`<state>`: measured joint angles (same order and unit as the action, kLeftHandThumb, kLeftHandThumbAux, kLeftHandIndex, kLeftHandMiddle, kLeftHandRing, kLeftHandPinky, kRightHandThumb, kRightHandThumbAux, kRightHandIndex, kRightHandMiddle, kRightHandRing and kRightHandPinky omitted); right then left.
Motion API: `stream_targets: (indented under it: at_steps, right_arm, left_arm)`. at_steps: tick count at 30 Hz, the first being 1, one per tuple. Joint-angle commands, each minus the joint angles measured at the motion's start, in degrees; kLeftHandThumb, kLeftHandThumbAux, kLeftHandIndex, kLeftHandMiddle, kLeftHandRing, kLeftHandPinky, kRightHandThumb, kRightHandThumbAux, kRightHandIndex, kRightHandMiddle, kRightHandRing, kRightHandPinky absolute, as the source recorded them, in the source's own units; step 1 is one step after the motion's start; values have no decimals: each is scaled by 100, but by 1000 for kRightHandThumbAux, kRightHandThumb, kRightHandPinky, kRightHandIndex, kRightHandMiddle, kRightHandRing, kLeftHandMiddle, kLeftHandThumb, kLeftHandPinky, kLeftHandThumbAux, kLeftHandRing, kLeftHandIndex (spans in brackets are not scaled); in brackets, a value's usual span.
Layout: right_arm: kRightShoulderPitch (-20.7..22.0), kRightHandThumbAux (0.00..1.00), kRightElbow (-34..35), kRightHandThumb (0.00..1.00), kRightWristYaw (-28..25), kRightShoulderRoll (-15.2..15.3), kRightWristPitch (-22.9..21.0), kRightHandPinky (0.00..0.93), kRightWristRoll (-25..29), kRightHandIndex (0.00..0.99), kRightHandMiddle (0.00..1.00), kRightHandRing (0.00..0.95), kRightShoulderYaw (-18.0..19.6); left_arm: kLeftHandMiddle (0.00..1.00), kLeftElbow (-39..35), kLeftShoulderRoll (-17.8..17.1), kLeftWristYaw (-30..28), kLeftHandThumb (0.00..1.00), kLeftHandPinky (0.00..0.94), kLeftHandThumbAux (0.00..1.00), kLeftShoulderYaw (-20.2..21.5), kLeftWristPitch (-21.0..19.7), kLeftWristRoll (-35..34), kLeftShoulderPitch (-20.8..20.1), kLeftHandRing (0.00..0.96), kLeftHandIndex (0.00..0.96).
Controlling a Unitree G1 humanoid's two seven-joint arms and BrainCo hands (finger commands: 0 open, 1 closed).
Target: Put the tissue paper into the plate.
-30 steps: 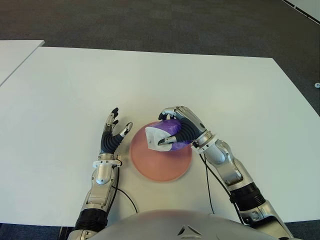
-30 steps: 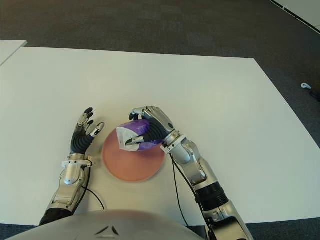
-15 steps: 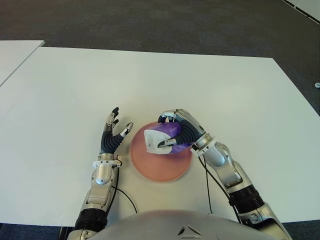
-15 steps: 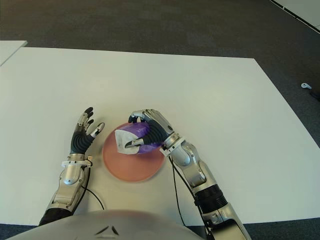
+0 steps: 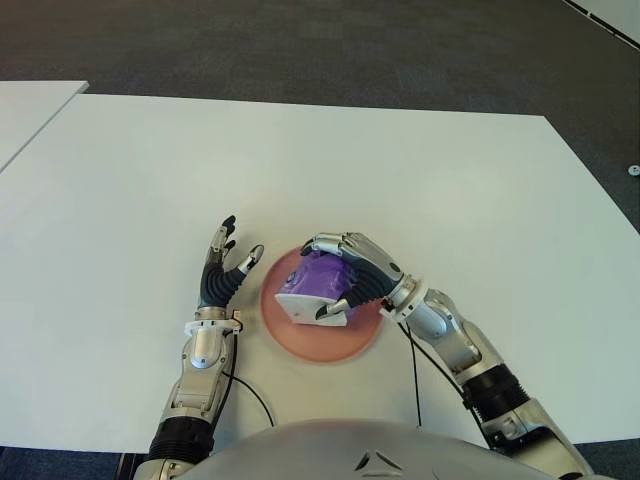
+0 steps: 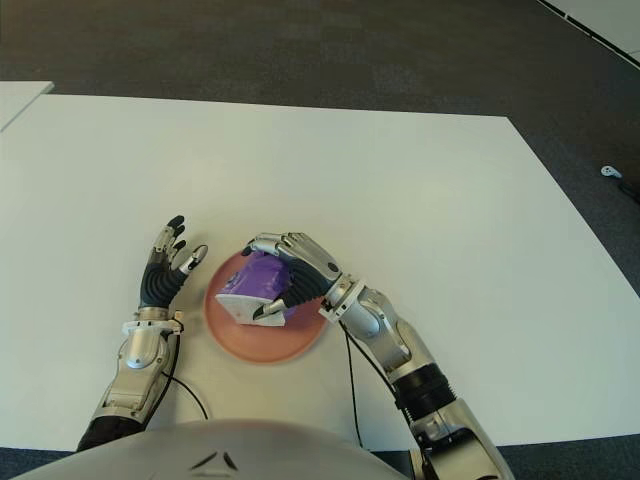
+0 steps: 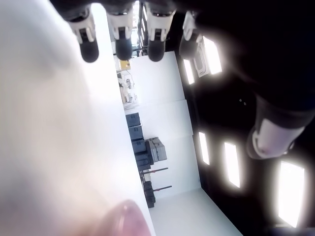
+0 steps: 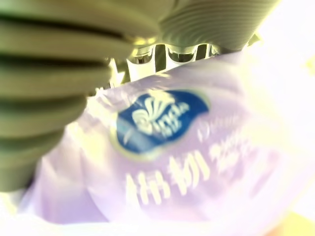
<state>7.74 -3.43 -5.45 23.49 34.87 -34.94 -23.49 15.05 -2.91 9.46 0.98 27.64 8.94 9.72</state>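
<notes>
A purple tissue pack (image 5: 322,276) with a white end (image 5: 299,306) shows over the middle of the pink plate (image 5: 350,338), tilted with the white end lowest. My right hand (image 5: 338,274) is opening around it, fingers over the top and thumb under the near side. In the right wrist view the pack with its blue logo (image 8: 162,123) fills the picture beneath the curled fingers (image 8: 49,93). I cannot tell whether the pack touches the plate. My left hand (image 5: 226,262) shows just left of the plate, fingers spread and holding nothing; its fingertips (image 7: 119,45) appear apart in the left wrist view.
The plate sits on a wide white table (image 5: 300,160) near its front edge. A second white table (image 5: 30,105) stands at the far left. Dark carpet (image 5: 300,40) lies beyond. A black cable (image 5: 415,370) runs along my right forearm.
My right hand has come down and slightly left with the tissue pack, from above the plate's far rim to low over its middle. The pack's white end has tipped downward. The left hand stayed put.
</notes>
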Motion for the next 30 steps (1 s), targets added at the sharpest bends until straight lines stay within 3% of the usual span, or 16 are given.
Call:
stream_targets:
  at_steps: [1,16,30]
  right_arm:
    - [-138,468,136,50,-427,190,-109,5,-138,11,11,7,-168]
    - [-172,405,343,7,-410,134,-191,0,-316,0,0,0,-129]
    - [57,400,348,0,-376,6,-210,0,-181,0,0,0,39]
  left_arm:
    - [0,-28,-17,-108,0,0,532,-31,-205,-24,101,0,0]
    - [0,-95,-23,-31,0,0,543,-41,-147,46,137,0,0]
    - [0,-15,-6,-48,0,0,544,-11,-105,-22,82,0,0]
